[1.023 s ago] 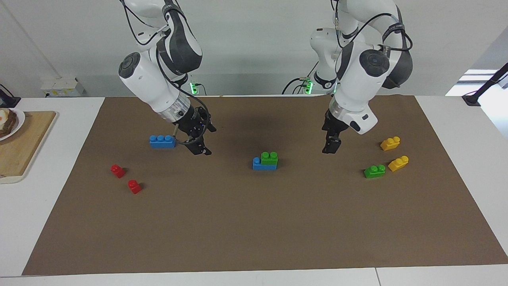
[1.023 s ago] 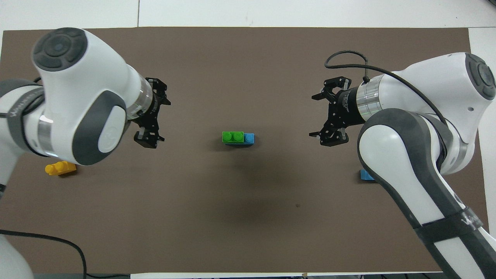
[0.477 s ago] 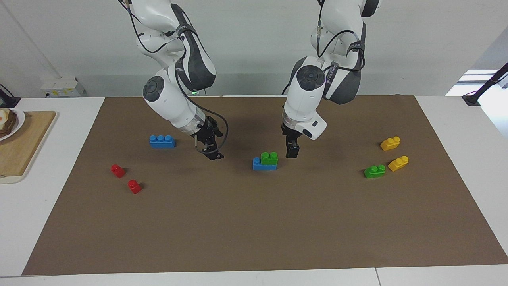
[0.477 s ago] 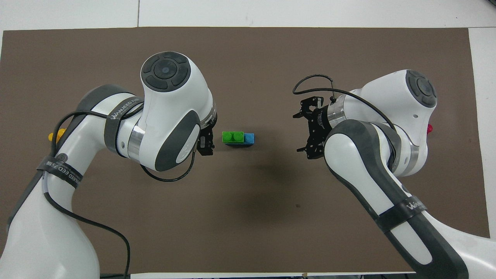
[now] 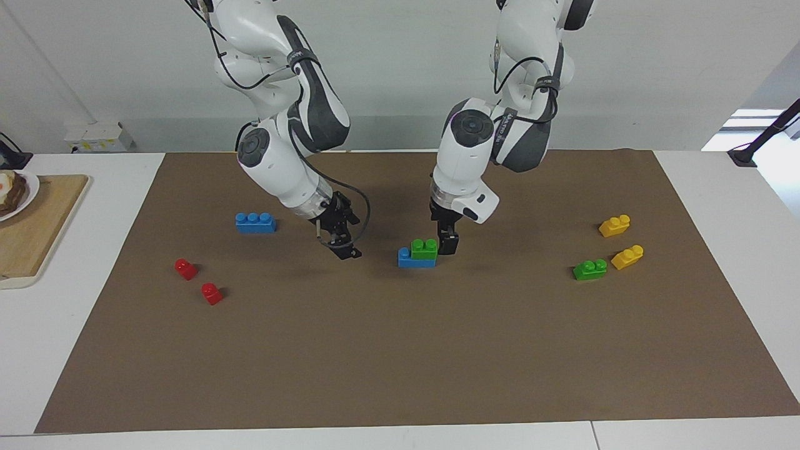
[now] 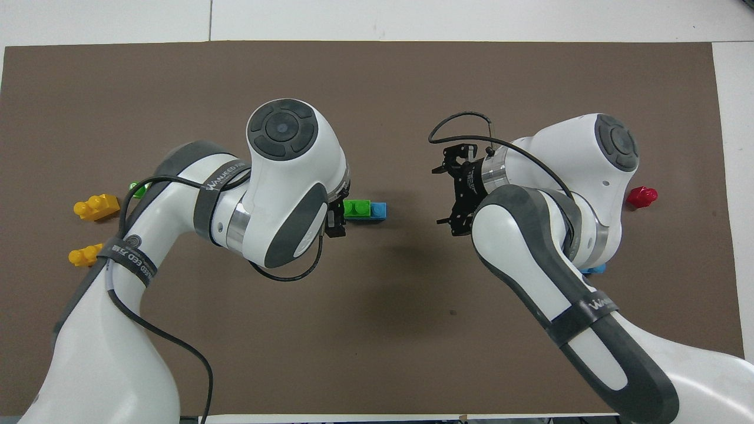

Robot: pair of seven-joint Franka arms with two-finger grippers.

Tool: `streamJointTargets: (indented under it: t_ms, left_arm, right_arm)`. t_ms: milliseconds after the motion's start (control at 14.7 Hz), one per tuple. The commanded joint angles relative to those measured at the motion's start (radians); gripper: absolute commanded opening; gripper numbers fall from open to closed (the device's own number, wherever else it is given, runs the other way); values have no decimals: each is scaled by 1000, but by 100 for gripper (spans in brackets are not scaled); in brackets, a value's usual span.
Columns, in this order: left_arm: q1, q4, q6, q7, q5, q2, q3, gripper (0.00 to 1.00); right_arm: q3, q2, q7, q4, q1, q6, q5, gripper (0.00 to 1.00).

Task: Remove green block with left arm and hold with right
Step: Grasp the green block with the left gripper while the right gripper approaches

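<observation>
Clutter first: brown mat (image 5: 400, 350) covers most of the white table (image 5: 81, 350). Toward the right arm's end lie a lone blue three-stud brick (image 5: 255, 222) and two small red blocks (image 5: 185, 269) (image 5: 212, 293), the red ones farther from the robots than that brick. Toward the left arm's end sit two yellow blocks (image 5: 614, 225) (image 5: 627, 257) and a spare green brick (image 5: 590, 269), which is just beside the farther yellow one. Wooden board (image 5: 31, 231) with a plate (image 5: 19, 194) sits off the mat at the right arm's end. Nothing lies between either gripper and the stack.

Green block (image 5: 424, 249): bright green, two round studs, sits upright on a blue brick (image 5: 412, 260) at mid-mat, covering the end of it toward the left arm; one blue stud shows at the other end.

Left gripper (image 5: 447, 244) is over the green block's end toward the left arm, jaws open, nothing held; contact cannot be told. Overhead view mostly hides it under the left arm (image 6: 283, 176). Right gripper (image 5: 345, 250) is over bare mat beside the stack, apart from it, jaws open and empty.
</observation>
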Motion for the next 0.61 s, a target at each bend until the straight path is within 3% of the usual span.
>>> streamJointTargets:
  t_ms: [0, 545]
  left_arm:
    - [-21, -13, 33, -36, 18, 17, 14, 100]
    - [-27, -74, 84, -41, 18, 7, 14, 100]
  right_arm:
    - [-1, 50, -21, 48, 22, 21, 31, 98]
    - [-2, 131, 16, 134, 58, 41, 65, 97]
